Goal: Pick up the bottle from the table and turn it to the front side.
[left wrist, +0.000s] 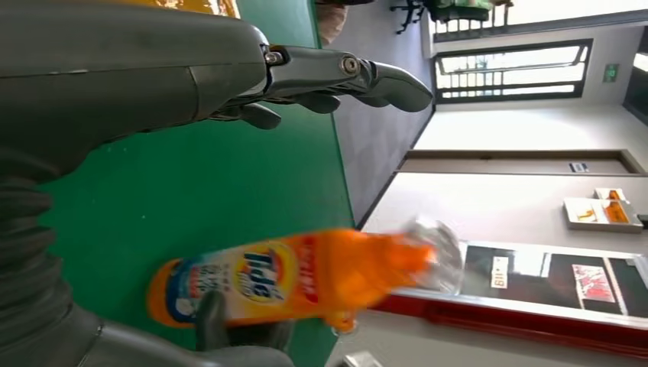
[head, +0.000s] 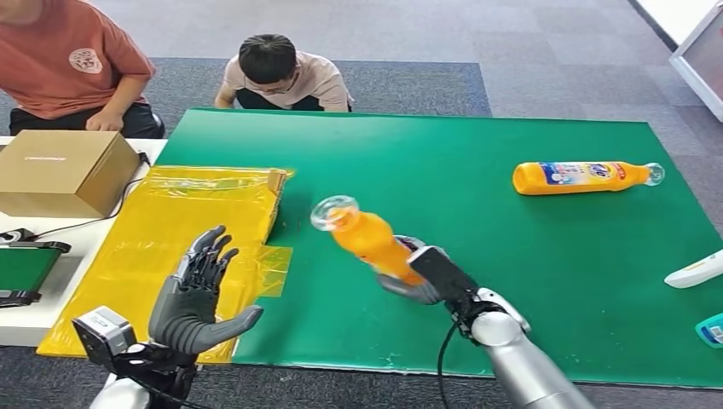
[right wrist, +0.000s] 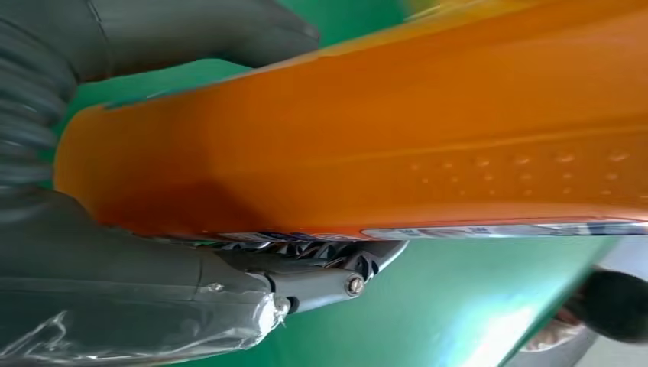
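My right hand [head: 422, 277] grips an orange detergent bottle [head: 368, 239] by its lower body, lifted off the green mat [head: 477, 281] and tilted, its clear cap [head: 333, 210] pointing up and to the left. The left wrist view shows that bottle [left wrist: 306, 279] with its Tide label facing the camera. Up close, the bottle's plain orange side [right wrist: 367, 145] lies in the right hand [right wrist: 153, 283]. My left hand [head: 198, 294] hovers open, fingers spread, over the yellow plastic sheet [head: 170, 239]; its fingers [left wrist: 336, 73] hold nothing.
A second orange bottle [head: 584, 177] lies on its side at the mat's far right. A cardboard box [head: 64, 170] stands on the left. Two people [head: 281, 72] sit beyond the far table edge. White and blue objects [head: 695, 273] lie at the right edge.
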Robot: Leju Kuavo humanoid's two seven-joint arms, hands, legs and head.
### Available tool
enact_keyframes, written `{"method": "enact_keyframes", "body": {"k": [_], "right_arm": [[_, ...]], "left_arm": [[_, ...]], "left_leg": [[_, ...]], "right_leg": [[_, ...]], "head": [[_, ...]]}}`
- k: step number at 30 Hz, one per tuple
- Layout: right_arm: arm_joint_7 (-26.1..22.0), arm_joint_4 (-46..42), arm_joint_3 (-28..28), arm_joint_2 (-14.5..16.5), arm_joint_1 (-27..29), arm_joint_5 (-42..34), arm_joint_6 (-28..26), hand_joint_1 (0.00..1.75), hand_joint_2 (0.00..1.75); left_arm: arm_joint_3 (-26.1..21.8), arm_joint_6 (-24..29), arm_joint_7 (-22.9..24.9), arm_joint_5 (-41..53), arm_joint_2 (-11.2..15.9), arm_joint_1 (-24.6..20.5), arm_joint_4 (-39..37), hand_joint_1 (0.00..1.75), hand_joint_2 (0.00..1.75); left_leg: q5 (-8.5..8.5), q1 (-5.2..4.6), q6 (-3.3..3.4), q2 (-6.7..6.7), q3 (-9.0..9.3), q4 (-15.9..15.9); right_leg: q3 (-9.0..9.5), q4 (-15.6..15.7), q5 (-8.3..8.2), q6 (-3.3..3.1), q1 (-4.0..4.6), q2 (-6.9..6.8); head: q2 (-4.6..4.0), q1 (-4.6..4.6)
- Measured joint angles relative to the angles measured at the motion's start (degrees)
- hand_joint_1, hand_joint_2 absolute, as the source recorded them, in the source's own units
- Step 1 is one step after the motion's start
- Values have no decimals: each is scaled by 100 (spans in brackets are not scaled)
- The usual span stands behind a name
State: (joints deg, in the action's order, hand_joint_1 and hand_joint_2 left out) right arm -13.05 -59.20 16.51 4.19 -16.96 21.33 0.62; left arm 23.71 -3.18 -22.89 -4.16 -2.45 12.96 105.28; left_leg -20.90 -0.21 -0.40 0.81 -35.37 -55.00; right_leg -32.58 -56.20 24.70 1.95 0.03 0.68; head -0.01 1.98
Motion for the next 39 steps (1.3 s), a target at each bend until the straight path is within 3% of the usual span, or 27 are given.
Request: {"method": "enact_keyframes", "body": {"k": [5, 9, 23, 39], "right_arm": [[-210, -642, -382, 44, 275, -1737, 453, 175, 175], [-262, -1115, -353, 78, 453, -2003, 388, 175, 175], [-468, -1504, 1276, 227, 585, 494, -988, 175, 175], [-108, -1369, 2068, 269, 275, 1144, -1042, 175, 175]], "left_arm": [[-23, 78, -98, -67, 44, -51, -2, 0, 175], [-98, 120, -119, -60, 58, -146, -5, 0, 175], [80, -456, 582, 320, 110, -894, -198, 0, 175], [860, -952, 1096, 750, 428, -1673, -569, 0, 175]], "left_leg": [[0, -1, 0, -2, -3, 0], [-1, -1, 0, -2, -4, 0], [-2, 0, -1, -3, -6, 0], [0, 1, -2, -3, -7, 0]], "right_leg": [[-5, 0, -2, 0, -1, 1], [-6, 0, -1, -1, -1, 2], [-10, -1, 3, -4, 1, 2], [-11, -1, 1, -4, 1, 2]], "head": [[1, -1], [0, 1], [0, 1], [1, 1]]}}
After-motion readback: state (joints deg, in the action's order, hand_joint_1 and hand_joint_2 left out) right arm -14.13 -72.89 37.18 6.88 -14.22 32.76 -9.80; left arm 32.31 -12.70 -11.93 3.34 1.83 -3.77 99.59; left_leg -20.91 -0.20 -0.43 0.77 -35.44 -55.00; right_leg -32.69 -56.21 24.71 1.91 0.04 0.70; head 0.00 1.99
